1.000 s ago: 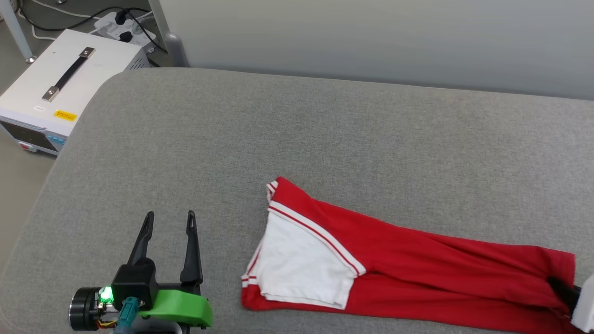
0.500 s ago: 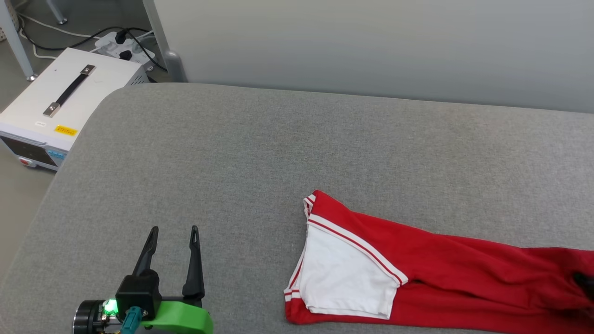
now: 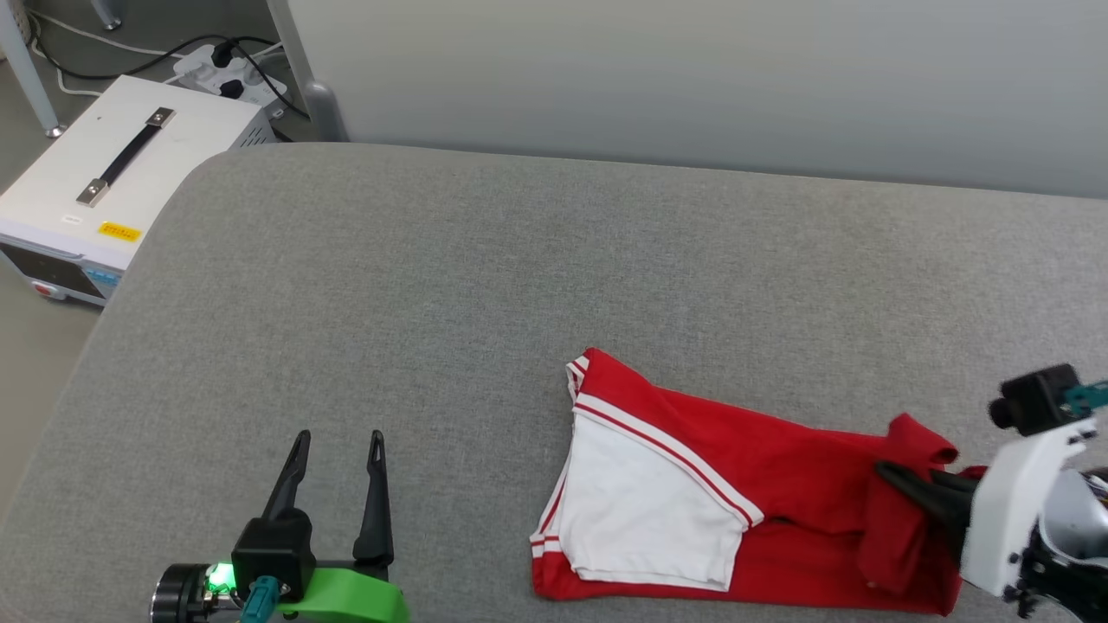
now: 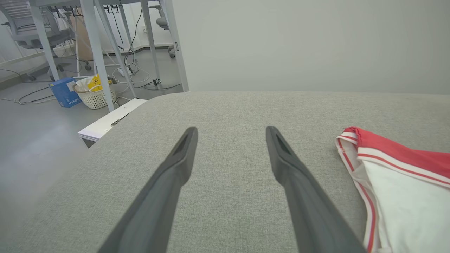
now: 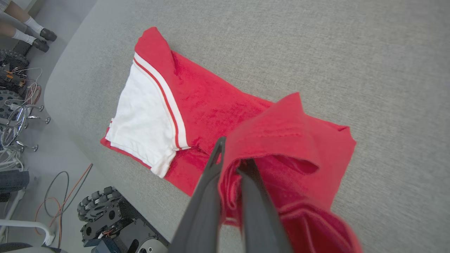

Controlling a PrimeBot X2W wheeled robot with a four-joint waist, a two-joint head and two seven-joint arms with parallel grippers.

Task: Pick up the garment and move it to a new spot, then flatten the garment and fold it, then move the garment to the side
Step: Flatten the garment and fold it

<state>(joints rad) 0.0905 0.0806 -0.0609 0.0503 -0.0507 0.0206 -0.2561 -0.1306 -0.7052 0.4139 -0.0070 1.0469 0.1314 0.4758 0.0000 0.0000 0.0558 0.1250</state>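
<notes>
- Two grippers sit low in the head view. The left gripper [image 3: 339, 437] is at the lower left, its fingers spread wide apart with nothing between them, above the bare grey cushion [image 3: 519, 260].
- The right gripper [image 3: 887, 472] is at the lower right, its fingers pressed together on a fold of red cloth at one end of the garment [image 3: 779, 467].
- The garment lies on the cushion in the lower right quarter of the head view, apart from the left gripper and to its right.
- Its long axis runs left to right across the frame, dipping slightly toward the right.
- The white sleeve [image 3: 645, 510] with its red-white striped trim forms the left end and points to the frame's left. The red body stretches away to the right.
- The right end is lifted off the cushion and curled back toward the left. In the right wrist view this red cloth drapes over the pinching fingers.
- Beyond the cushion's rounded corner, at the upper left, a white box [image 3: 130, 164] with a black handle stands on the floor. A power strip [image 3: 221, 65] and black cables lie behind it.
- A pale grey wall [image 3: 692, 78] spans the top of the frame.
</notes>
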